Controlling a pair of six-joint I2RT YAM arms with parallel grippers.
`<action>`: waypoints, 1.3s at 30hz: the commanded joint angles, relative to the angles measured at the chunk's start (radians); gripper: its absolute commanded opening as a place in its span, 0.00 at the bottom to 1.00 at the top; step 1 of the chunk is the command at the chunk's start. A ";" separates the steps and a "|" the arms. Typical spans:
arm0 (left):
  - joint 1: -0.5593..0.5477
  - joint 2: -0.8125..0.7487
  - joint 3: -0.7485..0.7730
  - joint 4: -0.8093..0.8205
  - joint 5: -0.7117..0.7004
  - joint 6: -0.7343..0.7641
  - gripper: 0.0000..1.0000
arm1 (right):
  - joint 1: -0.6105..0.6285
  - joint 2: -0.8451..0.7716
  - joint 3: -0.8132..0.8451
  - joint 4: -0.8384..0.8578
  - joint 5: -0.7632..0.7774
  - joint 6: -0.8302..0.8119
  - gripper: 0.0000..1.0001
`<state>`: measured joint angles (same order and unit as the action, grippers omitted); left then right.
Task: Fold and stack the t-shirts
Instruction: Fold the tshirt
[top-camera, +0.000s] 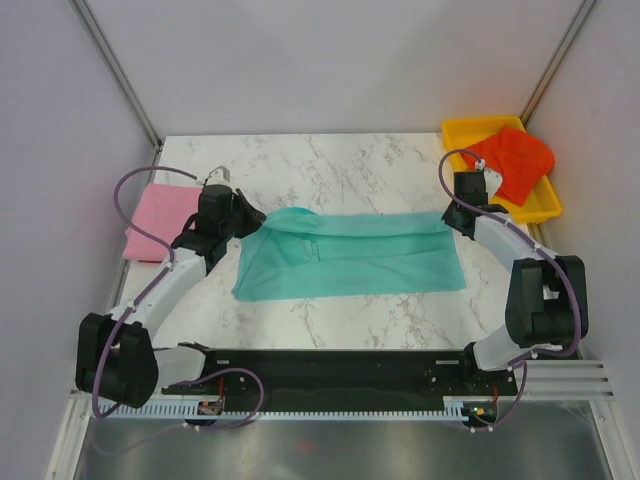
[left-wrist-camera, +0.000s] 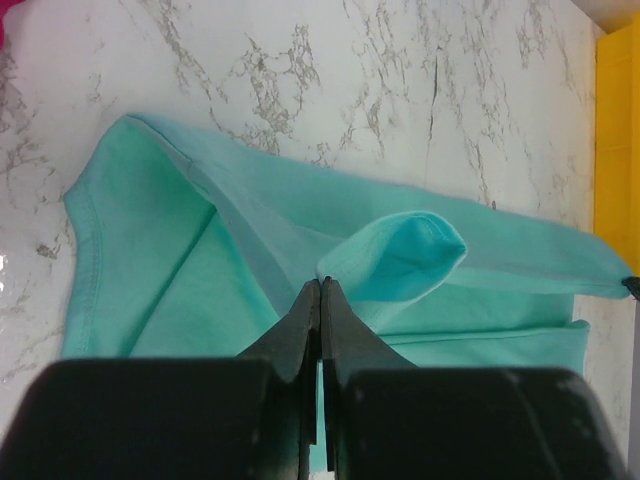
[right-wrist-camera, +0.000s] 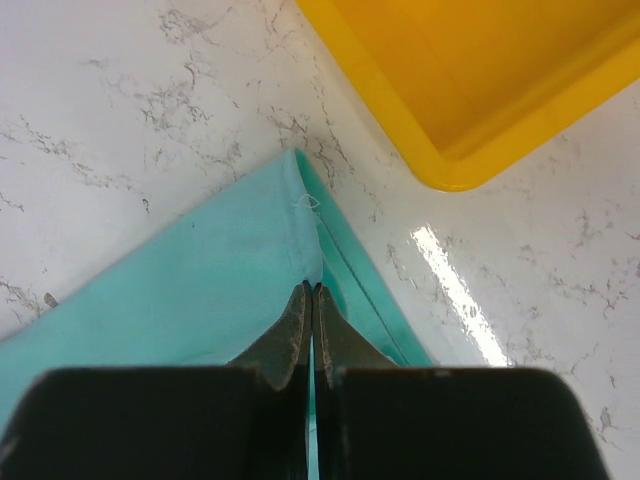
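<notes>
Top external view: the teal t-shirt (top-camera: 350, 262) lies spread as a wide band across the middle of the marble table (top-camera: 340, 165). The left gripper (left-wrist-camera: 320, 287) is clamped together on the cloth at its upper left end, and the right gripper (right-wrist-camera: 312, 290) is clamped on its upper right corner. A pink t-shirt (top-camera: 160, 222) lies flat at the table's left edge beside the left arm, and an orange-red t-shirt (top-camera: 512, 165) rests in the yellow tray (top-camera: 462, 130) at the far right corner, apart from the teal one.

Bright even overhead light, soft shadows. Glare streak on glossy white marble bench (right-wrist-camera: 452, 268). Black left end effector (left-wrist-camera: 320, 285) housing blurred.
</notes>
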<state>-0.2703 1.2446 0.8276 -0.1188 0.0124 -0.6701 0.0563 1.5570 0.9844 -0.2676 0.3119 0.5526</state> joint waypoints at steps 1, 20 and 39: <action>0.002 -0.069 -0.028 0.001 -0.068 -0.019 0.02 | -0.003 -0.049 -0.016 0.010 0.019 -0.002 0.00; -0.036 -0.201 -0.337 0.084 0.009 -0.095 0.11 | -0.013 -0.051 -0.131 0.067 0.038 0.040 0.27; -0.086 -0.131 -0.262 0.155 0.015 -0.151 0.56 | 0.218 -0.157 -0.168 0.320 -0.454 0.092 0.46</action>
<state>-0.3569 1.0348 0.5133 -0.0391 0.0032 -0.7868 0.2100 1.3159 0.7753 -0.0383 0.0696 0.6090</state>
